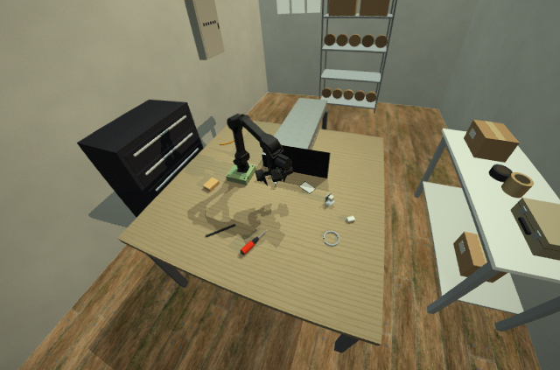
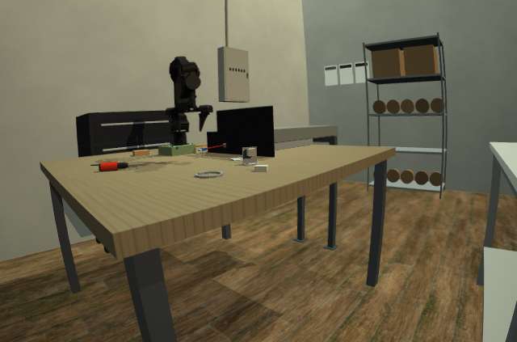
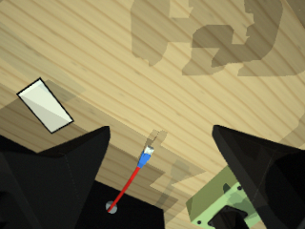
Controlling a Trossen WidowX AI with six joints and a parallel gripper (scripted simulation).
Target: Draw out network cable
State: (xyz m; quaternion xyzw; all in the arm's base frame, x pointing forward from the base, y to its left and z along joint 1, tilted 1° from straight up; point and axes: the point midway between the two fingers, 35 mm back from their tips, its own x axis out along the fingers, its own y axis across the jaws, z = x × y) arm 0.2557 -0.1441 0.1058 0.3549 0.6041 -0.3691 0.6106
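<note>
Hovering above the table (image 1: 289,266) beside the black panel (image 1: 311,162), the gripper (image 3: 159,143) is spreading its fingers wide apart, gripping nothing. Red network cable (image 3: 126,188) is poking out of the panel's hole, its blue-booted plug (image 3: 147,155) hanging free between the fingers, touching neither. White rectangle (image 3: 45,106) is lying on the table off to one side. Green base plate (image 3: 205,205) is showing nearby.

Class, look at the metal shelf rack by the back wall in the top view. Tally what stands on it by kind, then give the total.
Brown boxes: 2
Round brown rolls: 10
Total: 12
</note>
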